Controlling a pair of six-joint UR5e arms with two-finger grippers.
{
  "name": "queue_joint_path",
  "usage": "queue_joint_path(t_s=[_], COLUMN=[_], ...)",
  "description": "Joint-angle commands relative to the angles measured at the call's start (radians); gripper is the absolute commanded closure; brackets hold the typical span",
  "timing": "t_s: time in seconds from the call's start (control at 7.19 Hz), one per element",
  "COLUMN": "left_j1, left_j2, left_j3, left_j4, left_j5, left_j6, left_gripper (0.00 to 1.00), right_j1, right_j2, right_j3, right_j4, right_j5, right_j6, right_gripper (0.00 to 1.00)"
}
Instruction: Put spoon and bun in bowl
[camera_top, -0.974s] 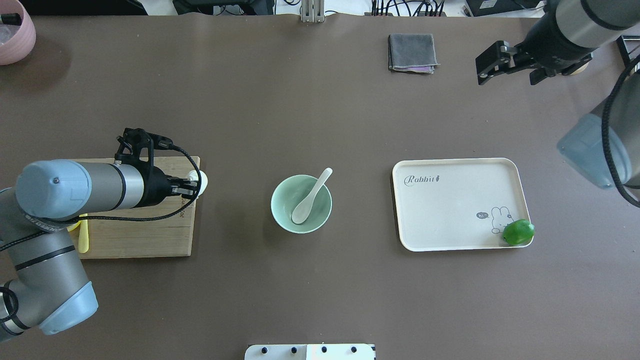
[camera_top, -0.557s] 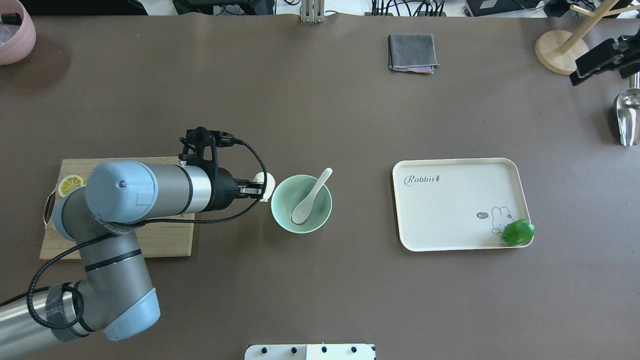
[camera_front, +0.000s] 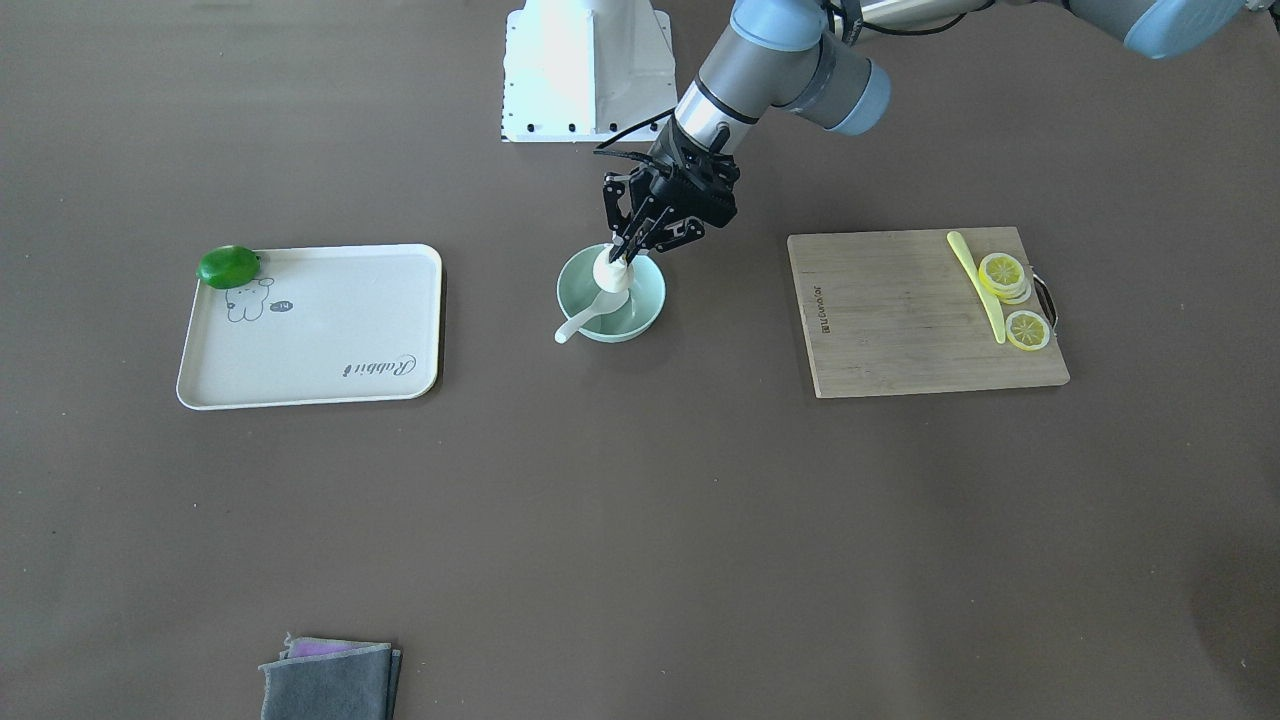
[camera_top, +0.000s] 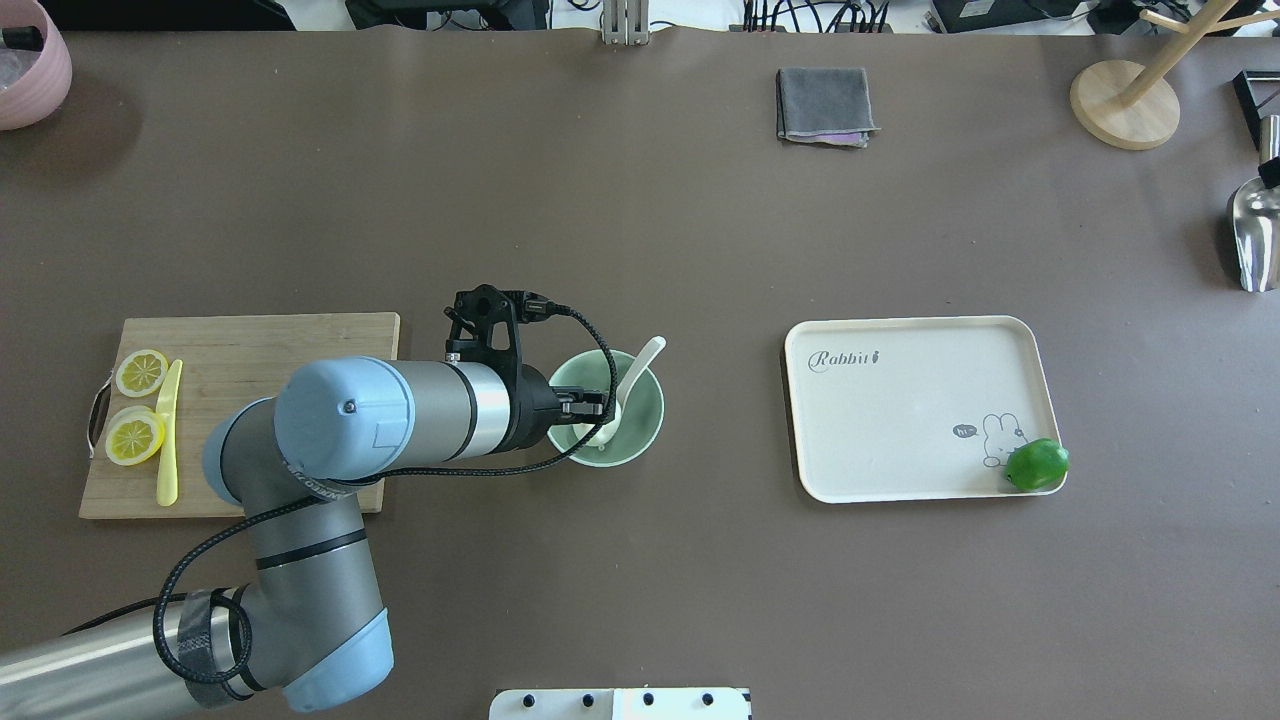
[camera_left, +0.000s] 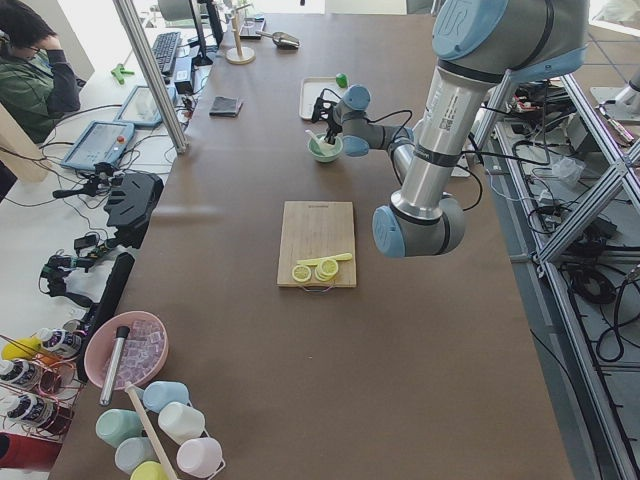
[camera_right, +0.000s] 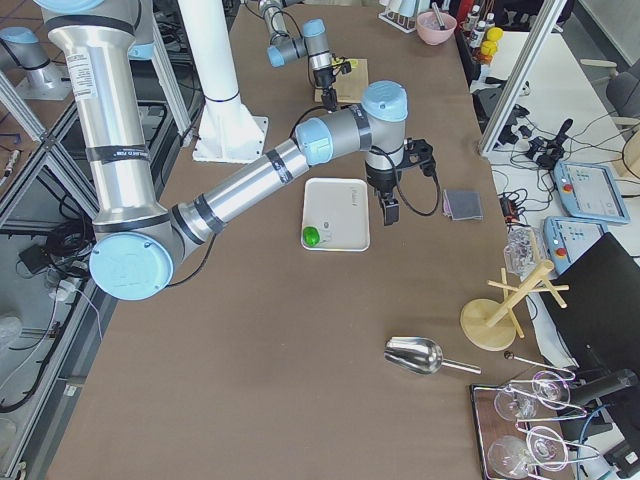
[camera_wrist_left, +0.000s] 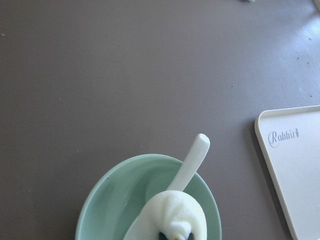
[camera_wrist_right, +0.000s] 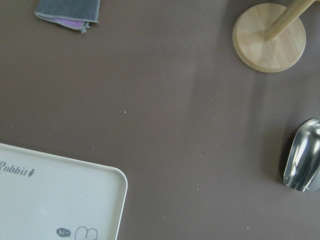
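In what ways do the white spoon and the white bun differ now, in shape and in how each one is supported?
The spoon is long, with a scoop and a handle; the bun is small and round. The spoon lies in the bowl, its handle over the rim; the bun is gripped by the left hand over the bowl. Both are white.

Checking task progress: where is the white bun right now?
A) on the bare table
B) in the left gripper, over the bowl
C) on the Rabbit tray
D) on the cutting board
B: the left gripper is shut on the bun over the bowl, where the spoon lies.
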Motion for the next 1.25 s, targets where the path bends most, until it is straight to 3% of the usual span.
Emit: queue_joint_path(t_s=[0.0,0.14,0.56,0.83,1.11], left_j1=[-0.004,-0.037,-0.328,-0.573,-0.831], left_j2=[0.008,0.008,0.048,0.161,0.316], left_j3=[-0.004,-0.024,-0.195,-0.228,-0.211], left_j4=[0.002,0.058,0.568,0.707,0.723], left_j5=[0.020,-0.041,-0.345,-0.463,-0.543], left_j6=[0.011,0.057,0.375,0.761,1.183], left_gripper=[0.01,0.01,0.01,0.01,0.01], right_j1=[0.006,0.030,0.109,0.121,0.120], right_j2=[-0.021,-0.044,-0.178,-0.240,-0.245], right_j3=[0.001,0.001,0.001,0.006,-0.005], right_j4=[0.000,0.000,0.000,0.002,0.000], right_j5=[-0.001,-0.001,-0.012,-0.056,-0.075], right_j6=[-0.005,-0.025,-0.148,-0.148,-0.148], right_gripper=[0.00,0.00,0.00,0.00,0.00])
